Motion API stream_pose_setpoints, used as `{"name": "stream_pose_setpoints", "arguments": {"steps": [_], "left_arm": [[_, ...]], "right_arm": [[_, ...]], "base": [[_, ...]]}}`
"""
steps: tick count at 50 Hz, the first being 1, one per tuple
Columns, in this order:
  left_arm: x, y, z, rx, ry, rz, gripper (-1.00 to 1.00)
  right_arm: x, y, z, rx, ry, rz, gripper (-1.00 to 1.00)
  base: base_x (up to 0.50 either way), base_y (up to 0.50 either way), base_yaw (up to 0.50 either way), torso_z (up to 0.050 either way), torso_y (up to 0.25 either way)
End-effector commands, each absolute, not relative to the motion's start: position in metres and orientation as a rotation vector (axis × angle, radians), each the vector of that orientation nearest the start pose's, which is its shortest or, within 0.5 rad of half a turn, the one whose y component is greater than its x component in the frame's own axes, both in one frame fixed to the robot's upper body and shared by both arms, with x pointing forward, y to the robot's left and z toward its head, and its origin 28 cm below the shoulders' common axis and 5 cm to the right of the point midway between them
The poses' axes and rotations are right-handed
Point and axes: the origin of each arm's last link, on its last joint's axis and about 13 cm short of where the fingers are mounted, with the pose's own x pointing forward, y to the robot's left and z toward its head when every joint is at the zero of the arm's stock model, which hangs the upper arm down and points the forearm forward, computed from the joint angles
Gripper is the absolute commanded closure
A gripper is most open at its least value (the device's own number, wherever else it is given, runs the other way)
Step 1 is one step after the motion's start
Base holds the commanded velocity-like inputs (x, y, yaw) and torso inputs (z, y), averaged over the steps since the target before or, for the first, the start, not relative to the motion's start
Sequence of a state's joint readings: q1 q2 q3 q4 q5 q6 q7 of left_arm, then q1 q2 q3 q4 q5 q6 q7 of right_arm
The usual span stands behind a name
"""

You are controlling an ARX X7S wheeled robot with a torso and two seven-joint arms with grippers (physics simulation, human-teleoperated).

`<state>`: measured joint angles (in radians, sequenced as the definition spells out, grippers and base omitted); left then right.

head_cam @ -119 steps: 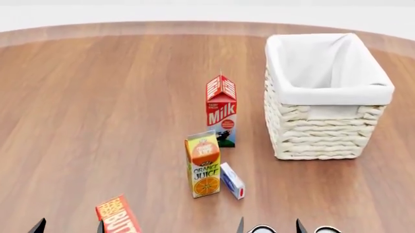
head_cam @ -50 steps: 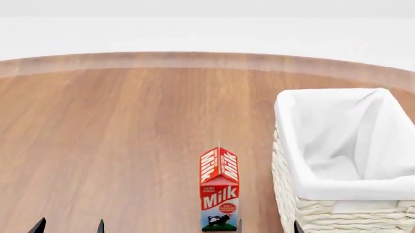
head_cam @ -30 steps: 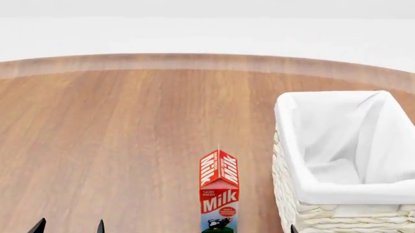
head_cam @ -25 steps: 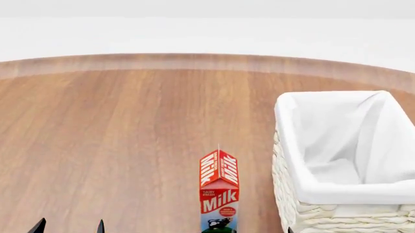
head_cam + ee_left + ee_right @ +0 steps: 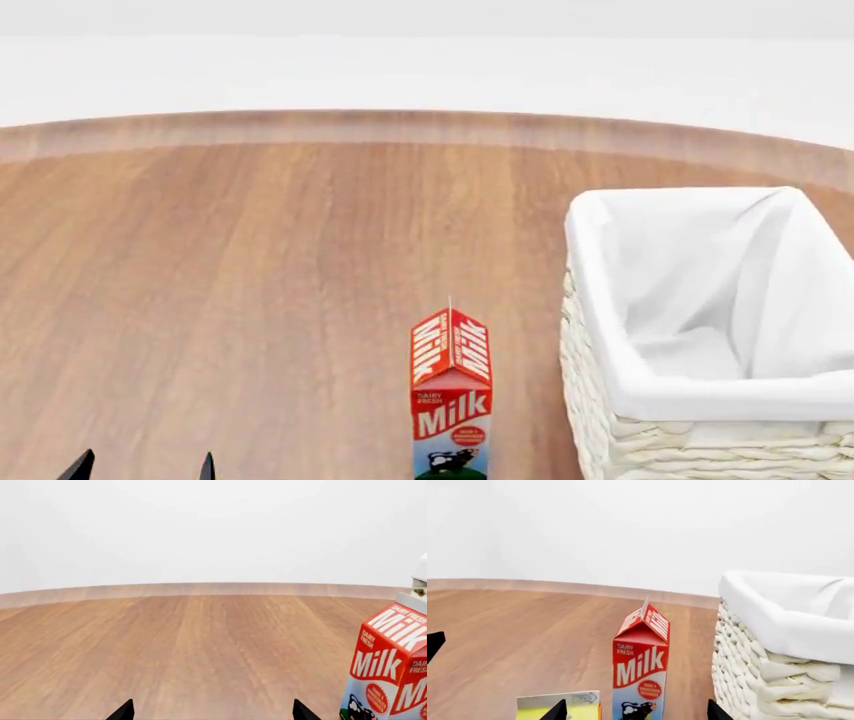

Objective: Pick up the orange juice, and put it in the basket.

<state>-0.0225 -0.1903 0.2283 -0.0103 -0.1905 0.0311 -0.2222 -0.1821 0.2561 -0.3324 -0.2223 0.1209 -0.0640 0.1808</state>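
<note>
I see the yellow gable top of the orange juice carton [image 5: 560,706], probably, just between my right gripper's [image 5: 635,711] wide-spread tips, before the red-and-white Milk carton [image 5: 641,667]. The cream wicker basket [image 5: 694,440] stands beside it; broad wooden table [image 5: 240,290] lies leftward, left gripper [image 5: 208,711] also agape.

The only readable print stands on the red-and-white milk carton [image 5: 451,400], upright on the tabletop [image 5: 240,300] just left of the basket [image 5: 707,440]. Its front face reads "DAIRY FRESH" in small white letters above a large white "Milk"; below that sits a red round seal whose wording is too small to read. "Milk" repeats in white on the sloped gable panels and on the side face. The same carton [image 5: 640,672] [image 5: 390,670] shows these words in both wrist views.
</note>
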Motion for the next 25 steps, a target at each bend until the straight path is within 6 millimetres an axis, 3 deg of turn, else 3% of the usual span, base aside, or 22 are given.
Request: {"name": "stream_pose_setpoints", "arguments": {"steps": [1, 25], "left_arm": [[0.211, 0.205, 0.013, 0.000, 0.000, 0.000, -1.00], [0.211, 0.205, 0.013, 0.000, 0.000, 0.000, -1.00]], "right_arm": [[0.148, -0.076, 0.016, -0.059, -0.036, 0.233, -1.00], [0.143, -0.060, 0.008, -0.044, -0.026, 0.278, -1.00]], "base": [[0.00, 0.00, 0.00, 0.000, 0.000], [0.00, 0.00, 0.00, 0.000, 0.000]]}}
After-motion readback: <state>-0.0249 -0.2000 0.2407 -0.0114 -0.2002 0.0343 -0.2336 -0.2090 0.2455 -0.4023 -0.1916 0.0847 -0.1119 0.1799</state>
